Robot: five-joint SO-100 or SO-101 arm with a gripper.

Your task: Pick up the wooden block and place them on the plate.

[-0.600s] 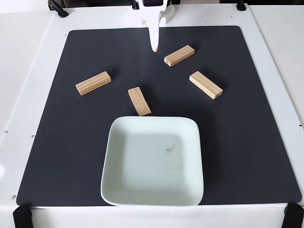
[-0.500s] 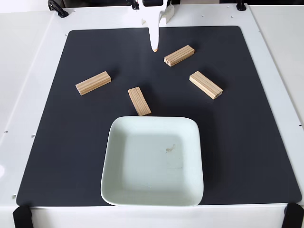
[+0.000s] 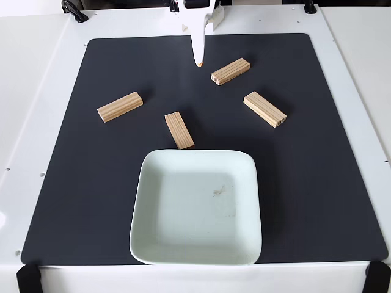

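Fixed view, looking down on a white table [image 3: 36, 91] w/ a big black mat [image 3: 91, 183] covering most of it. The plate [image 3: 149, 244], square w/ rounded corners and pale mint-white, sits at the near-centre of the mat, its near rim almost at the mat's front edge; a small smudge [image 3: 219, 191] marks its floor a bit right of middle, otherwise nothing lies in it. Four wooden blocks lie flat on the mat beyond the plate, none touching it or each other. The left block [image 3: 120, 107] is well out to the left, angled up to the right. The centre block [image 3: 179, 130] lies just beyond the plate's far rim, near its left corner, running roughly away from the camera, close to the rim but apart from it. The upper-right block [image 3: 230, 71] sits toward the far side, tilted up to the right. The right block [image 3: 264, 109] is below and right of that one, slanting down to the right. The gripper [image 3: 198, 63] comes in from the top edge, white, pointing down toward the mat, tip w/ a bit of orange just left of the upper-right block and apart from it. Fingers look pressed together into one narrow point, no gap visible, nothing held btw them.
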